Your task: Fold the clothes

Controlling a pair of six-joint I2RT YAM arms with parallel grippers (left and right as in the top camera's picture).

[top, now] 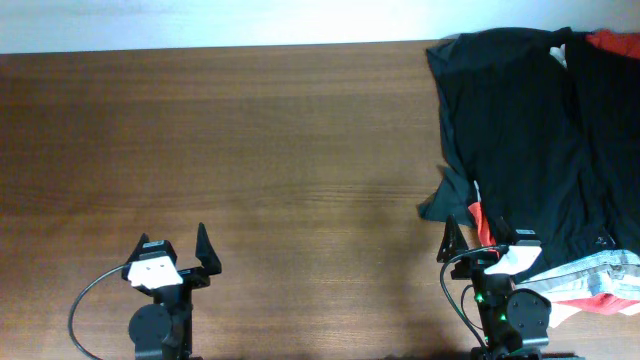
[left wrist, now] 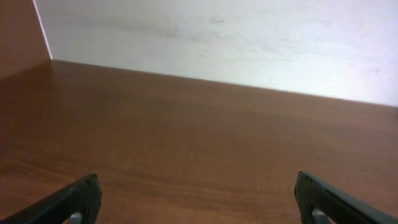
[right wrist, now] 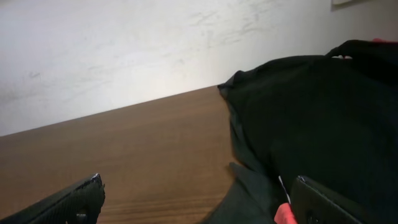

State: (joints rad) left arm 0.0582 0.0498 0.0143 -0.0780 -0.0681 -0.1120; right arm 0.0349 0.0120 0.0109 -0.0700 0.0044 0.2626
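The clothes include one large black garment [top: 520, 130] lying crumpled at the table's right end, with a small whitish strip near its top edge. It also shows in the right wrist view [right wrist: 311, 118]. My right gripper [top: 480, 243] is open and empty at the garment's near-left corner, its right finger next to the cloth. My left gripper [top: 180, 255] is open and empty at the near left, far from the garment. In the left wrist view the fingers [left wrist: 198, 193] frame only bare wood.
A red garment [top: 610, 42] peeks out at the back right and a red edge [top: 478, 215] under the black cloth. A grey and red folded piece [top: 590, 280] lies at the near right. The brown wooden table [top: 250, 150] meets a white wall behind.
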